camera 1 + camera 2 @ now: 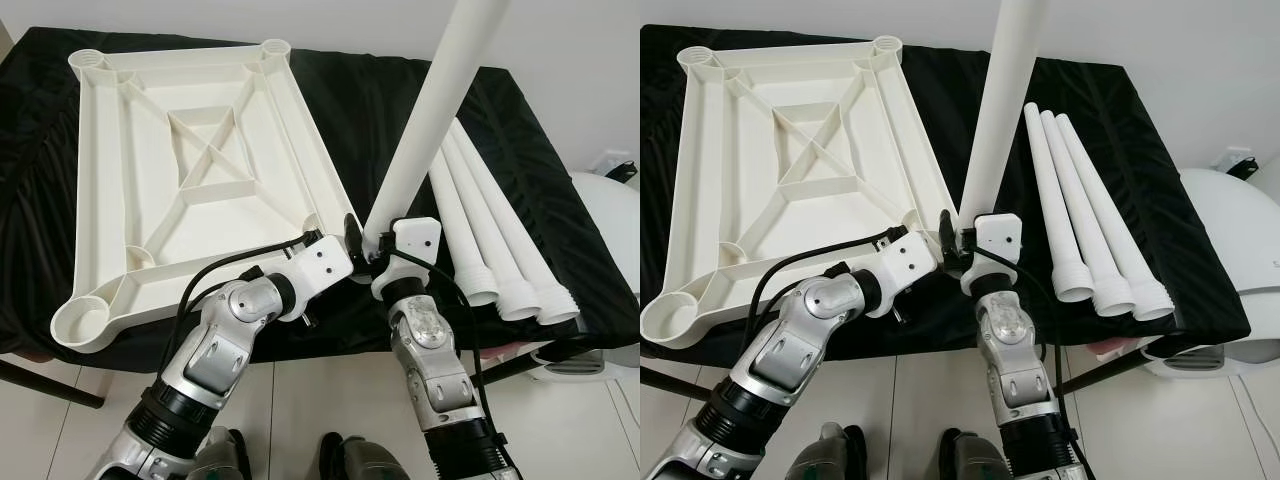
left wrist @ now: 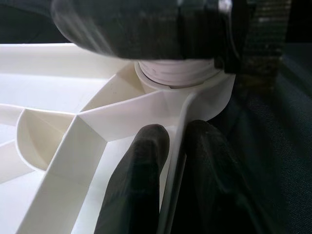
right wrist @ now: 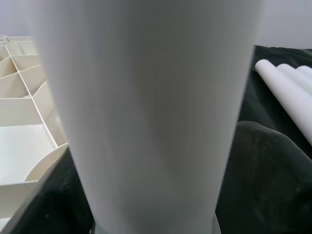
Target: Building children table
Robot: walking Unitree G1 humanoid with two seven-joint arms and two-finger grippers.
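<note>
White tabletop lies upside down on black surface, left. Leg stands in its near-right socket, right tool pinching it; left tool pinches the rim. Keep leg vertical, twist, rim braced.

Tabletop left on table; 3 legs right.

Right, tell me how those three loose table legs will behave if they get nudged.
The three loose legs are round, smooth tubes, so they would probably roll on the black cloth. Being tapered, with wider threaded ends, they would likely curve rather than roll straight. They look like hollow, stiff plastic, so probably light.
</note>
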